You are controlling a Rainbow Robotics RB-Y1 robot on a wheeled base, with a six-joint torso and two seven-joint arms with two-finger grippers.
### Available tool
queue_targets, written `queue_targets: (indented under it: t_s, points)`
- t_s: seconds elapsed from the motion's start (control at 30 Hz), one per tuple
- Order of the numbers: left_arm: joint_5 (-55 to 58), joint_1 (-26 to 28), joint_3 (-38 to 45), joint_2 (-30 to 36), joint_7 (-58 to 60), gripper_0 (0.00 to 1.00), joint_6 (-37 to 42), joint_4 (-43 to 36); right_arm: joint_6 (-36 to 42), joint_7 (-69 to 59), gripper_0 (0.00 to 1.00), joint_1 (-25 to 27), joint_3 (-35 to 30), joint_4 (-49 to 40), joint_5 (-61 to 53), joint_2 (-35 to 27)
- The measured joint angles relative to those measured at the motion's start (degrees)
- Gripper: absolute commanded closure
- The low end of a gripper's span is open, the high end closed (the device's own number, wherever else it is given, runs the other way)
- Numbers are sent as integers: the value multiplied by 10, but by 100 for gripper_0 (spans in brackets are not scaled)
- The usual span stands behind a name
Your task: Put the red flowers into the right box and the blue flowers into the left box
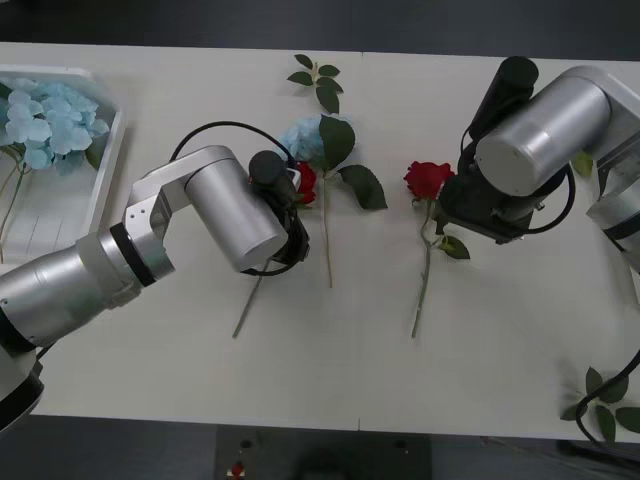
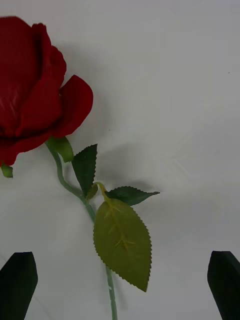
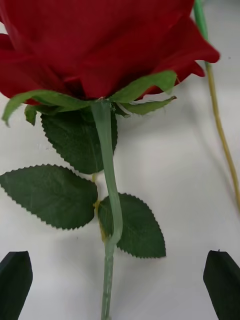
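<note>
The left gripper [image 3: 117, 285] is spread wide, its black fingertips [image 3: 15, 282] on either side of a red rose's stem [image 3: 111, 220] without touching it; this rose [image 1: 305, 182] lies near the tabletop's middle, half hidden under the arm. The right gripper [image 2: 120, 285] is likewise open, straddling the stem of a second rose [image 1: 428, 180] lying toward the right side of the table [image 1: 500, 350], nothing clasped. Between the two roses lies a blue flower [image 1: 305, 138], its stem running toward the near edge. Bare tabletop lies along the near edge, except for a sprig of green leaves at its right end. At the far left corner, the left box [image 1: 108, 150] holds more blue flowers [image 1: 45, 118], cut off by the frame.
</note>
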Motion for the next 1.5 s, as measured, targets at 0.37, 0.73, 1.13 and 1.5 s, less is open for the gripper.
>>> queue_targets:
  t_s: [0.37, 0.73, 1.13, 1.5]
  points:
    - [-9, -30, -21, -28, 10, 0, -40, 90, -46, 0, 1, 55, -12, 4, 78, 56]
    - [-27, -30, -21, -28, 10, 0, -68, 108, -114, 21, 1, 56, 2, 36, 93, 64]
    - [-27, -30, -21, -28, 10, 100, -71, 116, -138, 159, 1, 56, 2, 38, 88, 64]
    - [-27, -30, -22, -28, 10, 100, -72, 116, -254, 181, 1, 56, 60, 118, 104, 64]
